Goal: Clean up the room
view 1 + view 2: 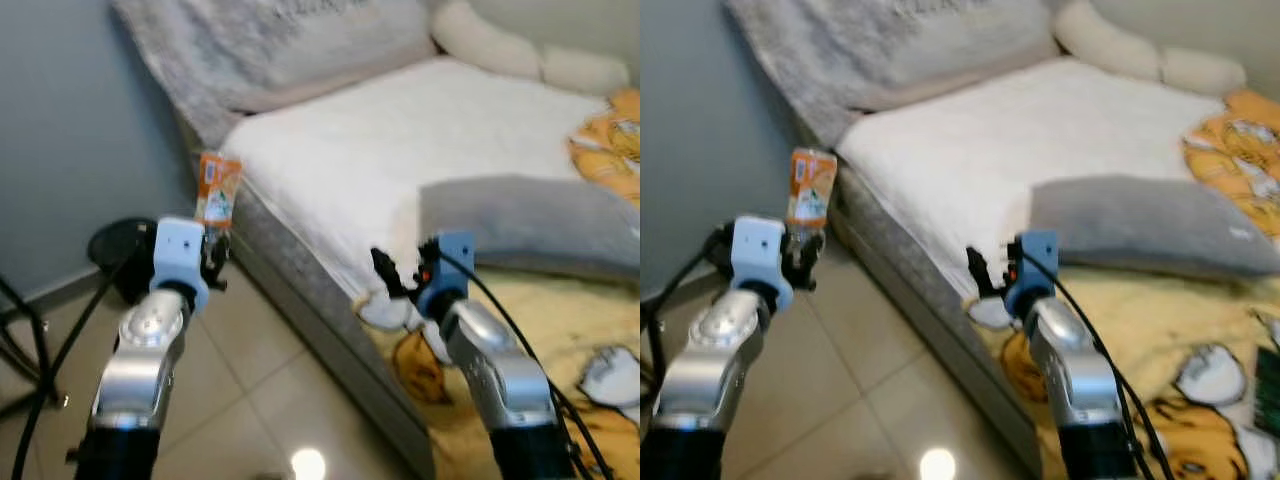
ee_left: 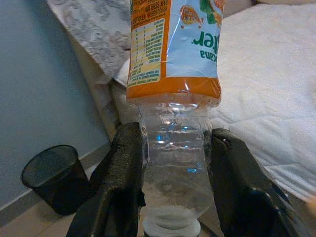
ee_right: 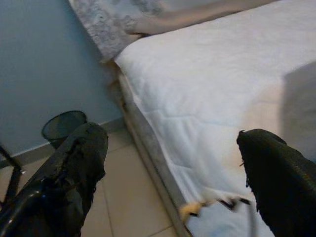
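Note:
A clear plastic bottle (image 1: 217, 190) with an orange and blue label is held upside down over the tiled floor, beside the bed's corner. My left gripper (image 1: 213, 252) is shut on its clear lower part; in the left wrist view the black fingers (image 2: 123, 182) clamp the bottle (image 2: 173, 98) on both sides, its white cap towards the wrist. A black mesh waste bin (image 1: 120, 250) stands on the floor by the blue wall, just left of and behind that gripper. My right gripper (image 1: 388, 270) hangs open at the mattress edge, with nothing between its fingers (image 3: 79, 163).
The bed (image 1: 400, 150) with a white cover runs along the right. On it lie a grey pillow (image 1: 520, 220) and a yellow patterned blanket (image 1: 560, 330). A large grey patterned pillow (image 1: 260, 50) lies at its head. Black stand legs (image 1: 20, 330) cross the floor at far left.

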`<state>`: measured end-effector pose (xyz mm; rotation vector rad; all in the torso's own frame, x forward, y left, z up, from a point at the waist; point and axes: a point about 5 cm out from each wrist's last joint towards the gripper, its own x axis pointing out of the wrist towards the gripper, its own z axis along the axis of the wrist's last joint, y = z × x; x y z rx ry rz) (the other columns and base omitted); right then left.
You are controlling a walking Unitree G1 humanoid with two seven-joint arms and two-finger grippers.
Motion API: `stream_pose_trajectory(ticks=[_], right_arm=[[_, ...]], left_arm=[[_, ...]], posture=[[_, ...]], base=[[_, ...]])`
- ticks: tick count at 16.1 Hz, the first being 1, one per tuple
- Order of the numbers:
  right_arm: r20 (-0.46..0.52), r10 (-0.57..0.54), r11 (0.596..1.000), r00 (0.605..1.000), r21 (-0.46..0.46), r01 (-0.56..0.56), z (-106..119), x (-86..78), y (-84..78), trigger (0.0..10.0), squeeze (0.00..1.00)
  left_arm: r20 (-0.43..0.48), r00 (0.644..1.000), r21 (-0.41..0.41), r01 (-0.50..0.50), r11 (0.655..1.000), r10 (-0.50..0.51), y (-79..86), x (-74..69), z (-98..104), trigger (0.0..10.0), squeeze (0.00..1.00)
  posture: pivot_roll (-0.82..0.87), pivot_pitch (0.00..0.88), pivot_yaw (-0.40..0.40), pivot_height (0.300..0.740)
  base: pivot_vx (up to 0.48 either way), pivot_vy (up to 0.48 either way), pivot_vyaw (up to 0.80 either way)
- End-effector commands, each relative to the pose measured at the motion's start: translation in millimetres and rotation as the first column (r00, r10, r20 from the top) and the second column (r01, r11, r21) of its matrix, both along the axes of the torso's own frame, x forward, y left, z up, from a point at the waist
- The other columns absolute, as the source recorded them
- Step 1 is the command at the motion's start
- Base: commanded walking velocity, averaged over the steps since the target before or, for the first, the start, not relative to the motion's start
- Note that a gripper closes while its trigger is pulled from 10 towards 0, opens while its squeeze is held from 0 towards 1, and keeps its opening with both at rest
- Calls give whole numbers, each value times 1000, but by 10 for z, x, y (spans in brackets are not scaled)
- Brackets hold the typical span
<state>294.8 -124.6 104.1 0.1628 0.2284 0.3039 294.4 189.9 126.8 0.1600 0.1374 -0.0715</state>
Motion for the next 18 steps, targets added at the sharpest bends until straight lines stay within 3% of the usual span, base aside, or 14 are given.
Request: stream_pose_trajectory(ticks=[1, 12, 18], right_arm=[[4, 23, 1000, 1000, -7, -23, 19, 7, 51, 10000, 0], [3, 42, 999, 999, -20, -42, 17, 17, 65, 10000, 0], [17, 7, 1000, 1000, -22, -6, 29, 38, 55, 10000, 0]], left_arm=[[15, 1000, 3, -6, 1000, 6, 26, 8, 41, 10000, 0], [-3, 999, -8, -45, 999, 44, 66, 17, 18, 10000, 0], [-3, 1000, 17, -29, 999, 29, 97, 54, 46, 10000, 0]], posture=[[22, 0, 43, 740], [22, 0, 46, 740], [27, 0, 42, 740]], base=[[292, 0, 800], [413, 0, 794], [476, 0, 0]])
